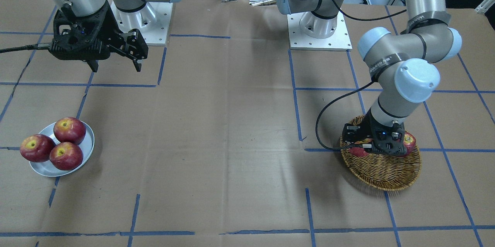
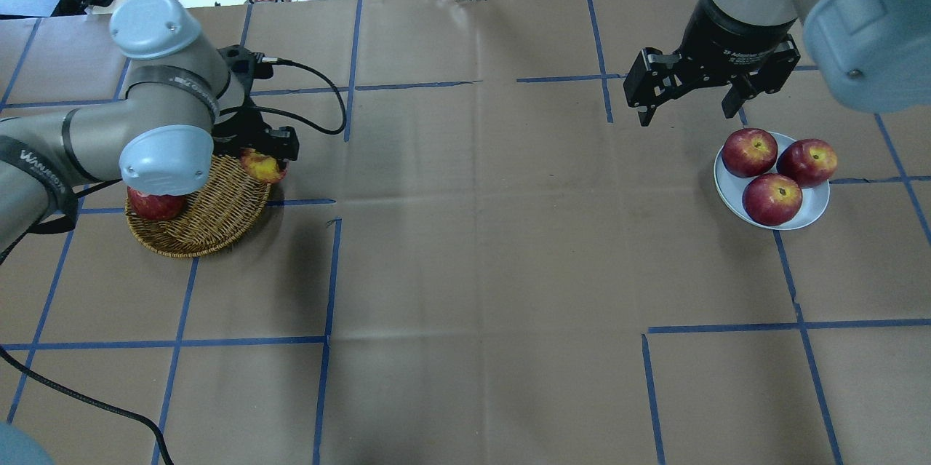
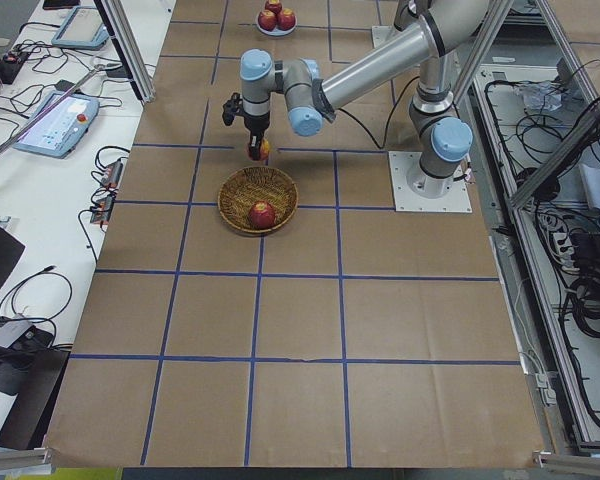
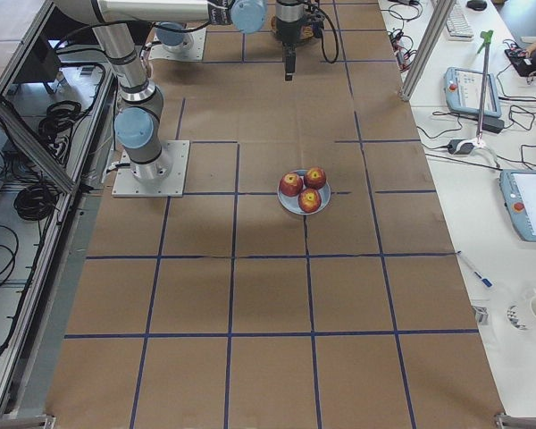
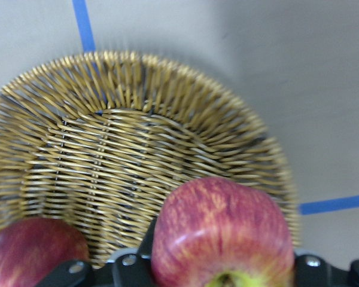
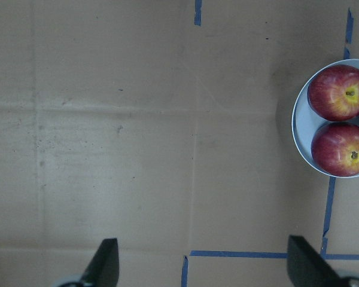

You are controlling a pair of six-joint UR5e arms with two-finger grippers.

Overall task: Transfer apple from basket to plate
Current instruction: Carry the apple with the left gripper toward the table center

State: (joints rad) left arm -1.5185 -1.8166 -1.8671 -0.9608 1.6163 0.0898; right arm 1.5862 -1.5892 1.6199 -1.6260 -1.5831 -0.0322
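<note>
apple (image 2: 262, 168) was clamped in left gripper (image 2: 267, 159) just above the basket (image 2: 211, 239) rim, with plate (image 2: 818, 210) well apart toward robot's right, nearer the right gripper (image 2: 685, 116), which was spread apart and empty.

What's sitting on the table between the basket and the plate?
Nothing: the overhead view shows only bare paper and blue tape lines between the basket and the plate.

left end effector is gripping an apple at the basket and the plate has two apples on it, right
No: the plate holds three apples, not two, as the overhead view shows. The left end effector is gripping an apple at the basket.
</note>
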